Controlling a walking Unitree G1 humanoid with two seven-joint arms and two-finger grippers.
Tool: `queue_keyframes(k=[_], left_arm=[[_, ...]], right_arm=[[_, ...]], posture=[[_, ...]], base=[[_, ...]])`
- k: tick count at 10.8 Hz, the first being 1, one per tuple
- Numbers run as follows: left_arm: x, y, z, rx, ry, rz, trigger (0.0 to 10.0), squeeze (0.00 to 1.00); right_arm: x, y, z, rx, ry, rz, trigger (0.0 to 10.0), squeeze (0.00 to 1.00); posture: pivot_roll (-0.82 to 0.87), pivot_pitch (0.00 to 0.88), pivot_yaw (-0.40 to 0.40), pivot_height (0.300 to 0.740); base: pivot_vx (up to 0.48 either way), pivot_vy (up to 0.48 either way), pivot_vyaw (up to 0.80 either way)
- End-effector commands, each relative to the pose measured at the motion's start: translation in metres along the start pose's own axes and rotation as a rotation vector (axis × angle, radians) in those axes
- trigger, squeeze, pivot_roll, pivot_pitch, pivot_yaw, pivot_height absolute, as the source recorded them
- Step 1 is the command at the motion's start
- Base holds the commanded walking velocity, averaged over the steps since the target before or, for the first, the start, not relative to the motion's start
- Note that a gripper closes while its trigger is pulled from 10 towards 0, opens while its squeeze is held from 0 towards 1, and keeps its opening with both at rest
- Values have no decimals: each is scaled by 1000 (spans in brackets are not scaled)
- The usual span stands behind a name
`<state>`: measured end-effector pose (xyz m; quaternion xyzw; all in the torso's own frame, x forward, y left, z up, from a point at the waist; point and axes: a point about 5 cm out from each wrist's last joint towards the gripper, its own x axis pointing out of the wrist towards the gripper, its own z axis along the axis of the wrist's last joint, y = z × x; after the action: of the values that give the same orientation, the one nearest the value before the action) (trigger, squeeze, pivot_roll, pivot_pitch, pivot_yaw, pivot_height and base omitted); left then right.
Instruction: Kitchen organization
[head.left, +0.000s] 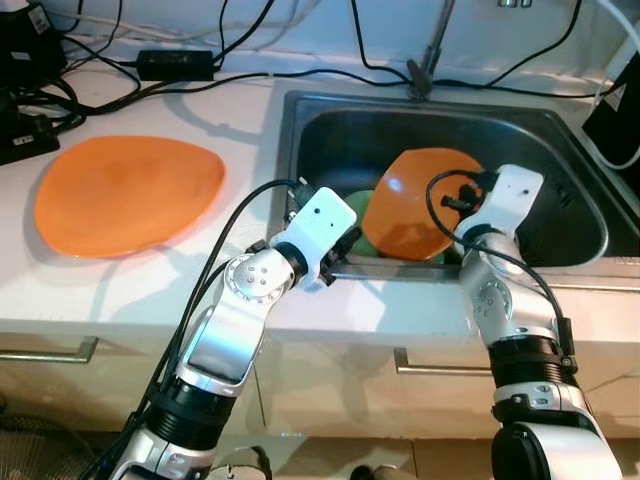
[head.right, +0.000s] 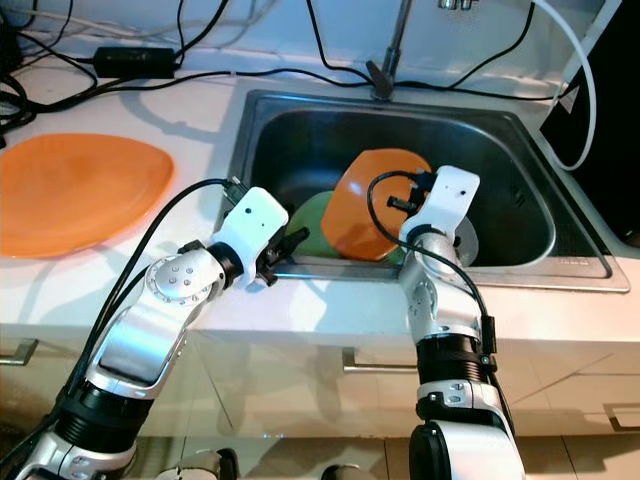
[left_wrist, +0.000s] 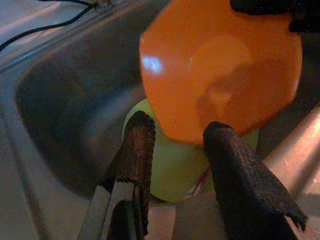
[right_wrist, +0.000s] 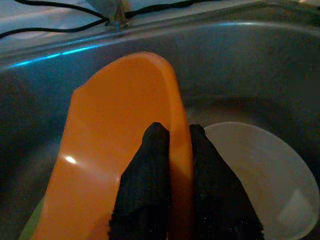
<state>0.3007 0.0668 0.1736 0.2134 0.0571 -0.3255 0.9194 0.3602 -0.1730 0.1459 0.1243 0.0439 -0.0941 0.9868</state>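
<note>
Pinching the rim of an orange plate (right_wrist: 120, 145), the right gripper (right_wrist: 172, 137) holds it tilted up on edge inside the steel sink (head.left: 560, 150), one finger on each face of the plate. Under and beside it lie a green plate (left_wrist: 170, 165), flat on the sink floor, and a white dish (right_wrist: 260, 170) just beyond the right fingers. The left gripper (left_wrist: 172, 137) hovers at the near sink wall with its fingers spread, aimed at the lower edge of the orange plate and the green one beneath — touching neither, as far as I can tell.

A second orange plate (head.left: 125, 192) sits on the white counter (head.left: 240, 290) to the left of the sink, well apart from it; that looks like the likely stacking spot. Black cables (head.left: 230, 75) trail along the back of the counter.

The risks, as I judge them: the hold is a thin edge pinch on a smooth, possibly wet plate, so it could pivot or slip out between the fingers during the lift. Its lower edge could catch the sink's near wall or drag the green plate. If the left gripper closes now, it might grab both plates at once — or knock the orange one loose.
</note>
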Motion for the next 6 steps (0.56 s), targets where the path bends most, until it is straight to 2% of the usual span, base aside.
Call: queue_keyframes(k=[1, 2, 5, 6], left_arm=[[0, -10, -20, -33, 98, -53, 10000, 0], [0, -10, -20, -34, 106, -57, 10000, 0], [-1, -11, -20, -44, 118, -58, 10000, 0], [0, -9, -16, -48, 86, -41, 10000, 0]], right_arm=[[1, 1, 8, 1, -42, 6, 10000, 1000], [2, 2, 8, -2, -40, 6, 10000, 0], [2, 1, 7, -4, -40, 3, 10000, 0], [1, 1, 8, -4, -49, 7, 10000, 0]], posture=[[97, 76, -82, 740], [97, 76, -82, 740], [96, 78, -80, 740], [94, 78, -80, 740]], base=[[0, 0, 0], [0, 0, 0], [0, 0, 0], [0, 0, 0]])
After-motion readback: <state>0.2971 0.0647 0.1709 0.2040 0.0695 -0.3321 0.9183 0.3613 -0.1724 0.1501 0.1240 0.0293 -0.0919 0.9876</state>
